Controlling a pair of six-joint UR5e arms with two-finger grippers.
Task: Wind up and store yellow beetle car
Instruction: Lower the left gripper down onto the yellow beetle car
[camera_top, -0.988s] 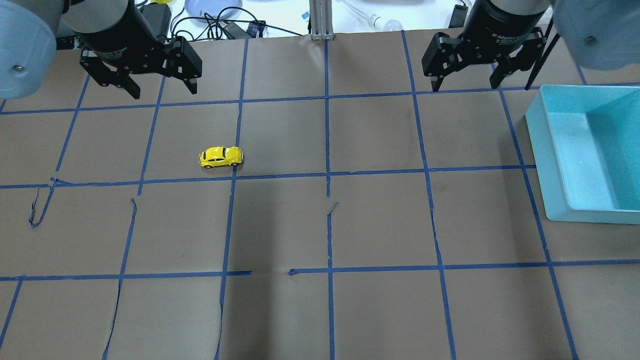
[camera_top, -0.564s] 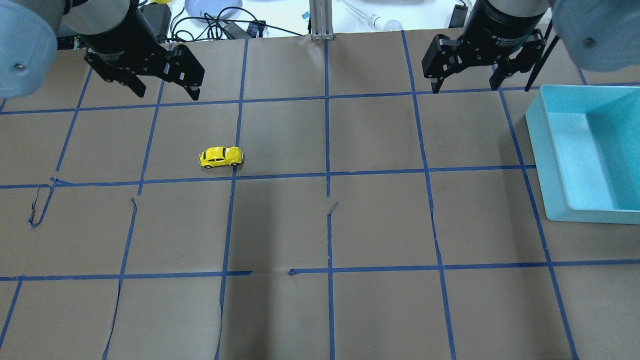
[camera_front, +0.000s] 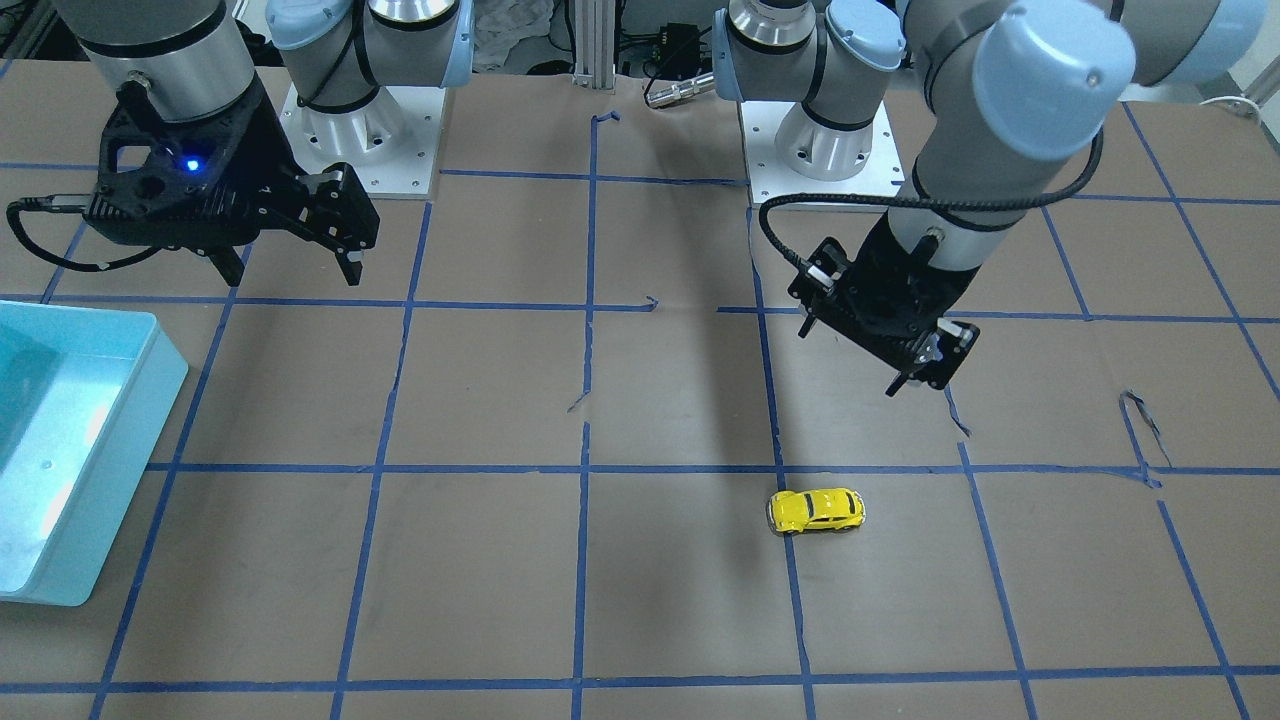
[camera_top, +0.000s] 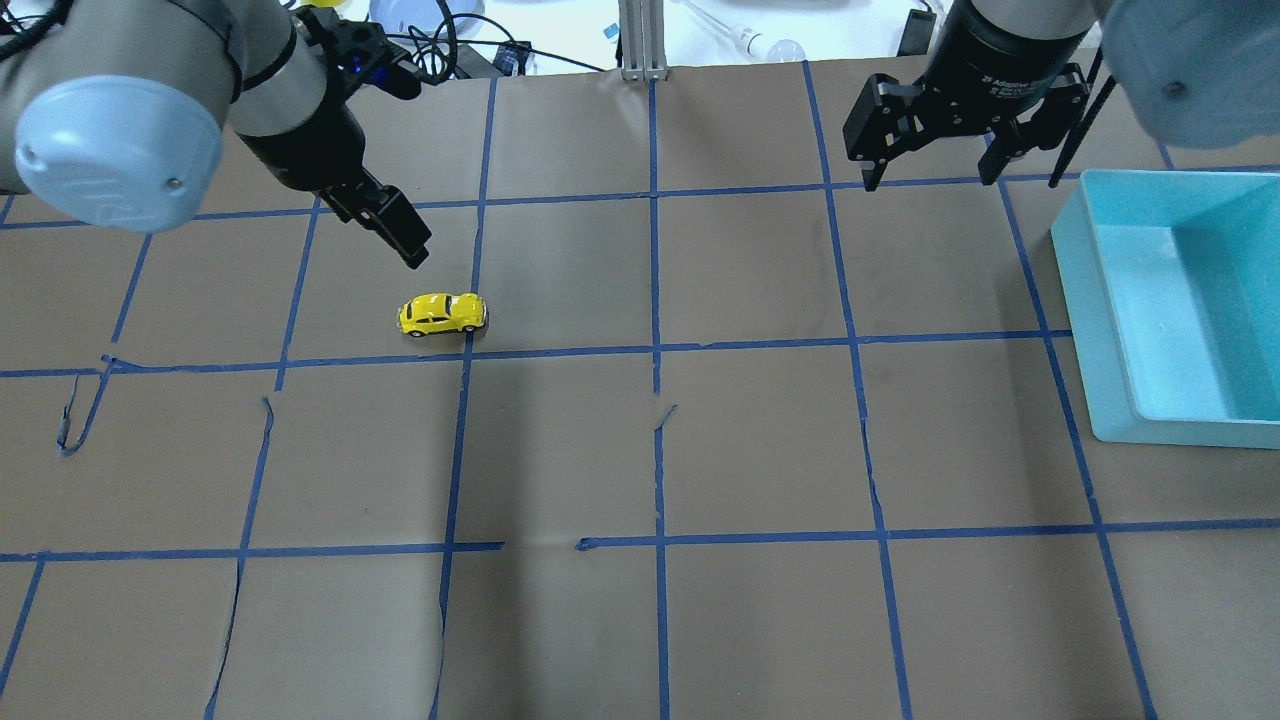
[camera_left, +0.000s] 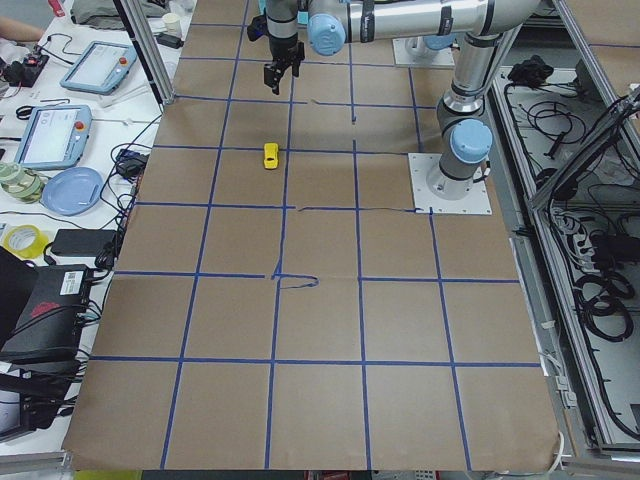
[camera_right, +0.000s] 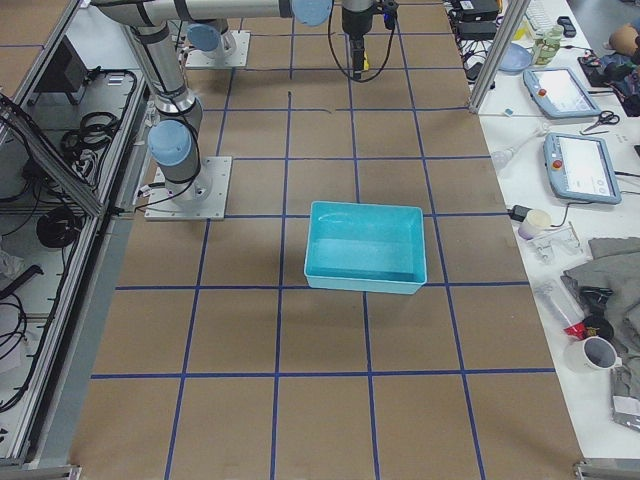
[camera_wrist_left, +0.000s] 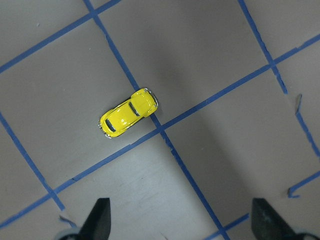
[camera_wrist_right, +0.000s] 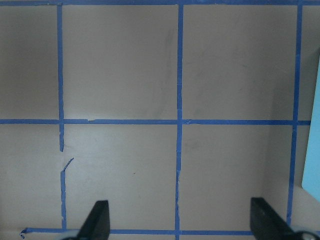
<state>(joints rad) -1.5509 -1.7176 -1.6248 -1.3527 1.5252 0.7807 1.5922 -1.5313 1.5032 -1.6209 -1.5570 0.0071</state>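
Since the earlier frame, your left tool (camera_wrist_left: 182, 220) has swung in and turned. It now hangs near the small yellow beetle-shaped toy car (camera_top: 442, 313), fingers apart. The car sits unmoved on the brown paper-covered desk (camera_top: 760, 440), one end on a blue tape line. The overhead view shows only one left finger. The right tool (camera_top: 930, 165) stays spread, near the teal plastic bin (camera_top: 1075, 290), which is cut off at the frame edge.

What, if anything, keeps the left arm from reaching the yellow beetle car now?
Probably nothing, so yes: the left gripper hovers near the yellow beetle car, fingers apart, with nothing standing between them.
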